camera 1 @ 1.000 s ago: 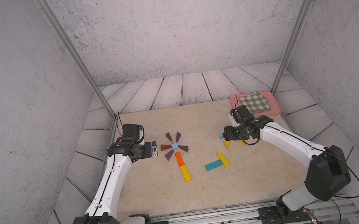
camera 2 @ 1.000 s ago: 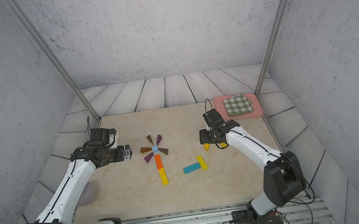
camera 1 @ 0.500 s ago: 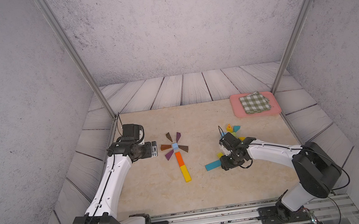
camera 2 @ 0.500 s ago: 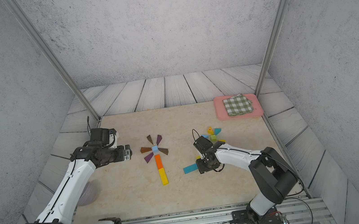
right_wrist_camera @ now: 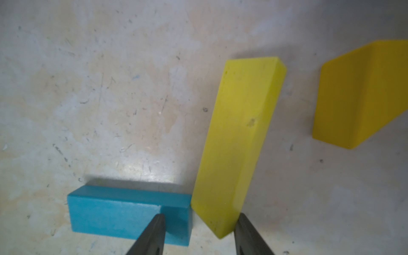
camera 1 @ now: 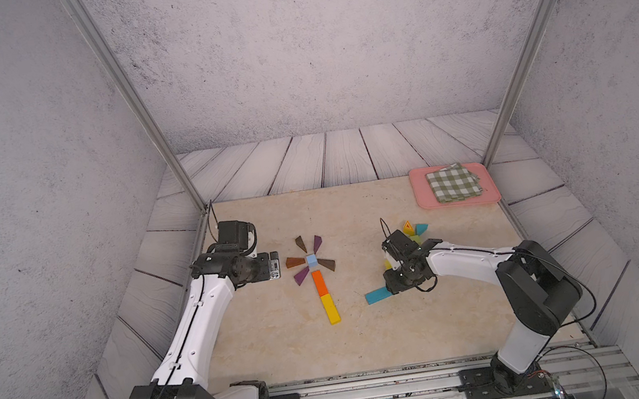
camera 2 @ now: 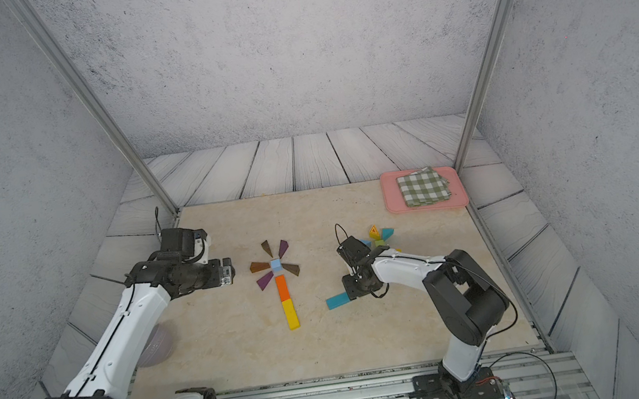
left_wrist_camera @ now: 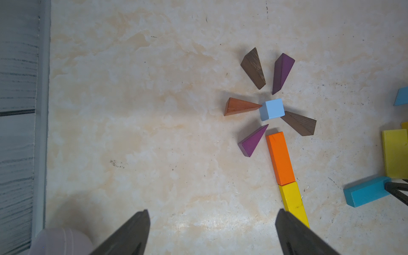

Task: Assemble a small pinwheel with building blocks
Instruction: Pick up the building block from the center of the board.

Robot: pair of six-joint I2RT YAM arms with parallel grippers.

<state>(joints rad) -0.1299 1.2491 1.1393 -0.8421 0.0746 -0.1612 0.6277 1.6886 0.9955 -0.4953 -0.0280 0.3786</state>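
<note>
The half-built pinwheel (camera 1: 314, 270) lies flat on the bench (camera 1: 370, 340), a little left of its middle. A light-blue cube (left_wrist_camera: 272, 109) is the hub. Five wedges fan out around it with their thin ends toward it: three brown wedges (left_wrist_camera: 253, 68) and two purple wedges (left_wrist_camera: 282, 74). The two brown ones on the cube's left and right sides reach its corners, and the other three stand just apart from it. On the side of the cube that faces the front edge, an orange bar (left_wrist_camera: 280, 157) and a yellow bar (left_wrist_camera: 292, 203) lie end to end, touching, as a stem pointing at that edge.

The left gripper (left_wrist_camera: 212, 217) hangs over bare bench between the pinwheel and the left edge. Its fingers (left_wrist_camera: 132, 231) are spread wide with nothing between them.

The right gripper (right_wrist_camera: 199, 220) is low over the bench, to the right of the stem. Its fingers (right_wrist_camera: 154, 234) are partly spread and straddle the closest end of a pale yellow bar (right_wrist_camera: 238, 143). One finger shows over the end of a teal bar (right_wrist_camera: 123, 212), which lies flat with that end against the pale yellow bar. Nothing is pinched, and whether either finger touches wood cannot be told. A yellow block (right_wrist_camera: 362, 95) lies just beyond, apart from both bars.

Toward the back right, close behind this gripper, sits a heap of loose blocks (camera 1: 414, 233), among them a yellow triangle (camera 1: 408, 227) and a blue triangle (camera 1: 421, 229). A pink tray (camera 1: 489, 198) in the back right corner holds a folded checked cloth (camera 1: 454, 188)
</note>
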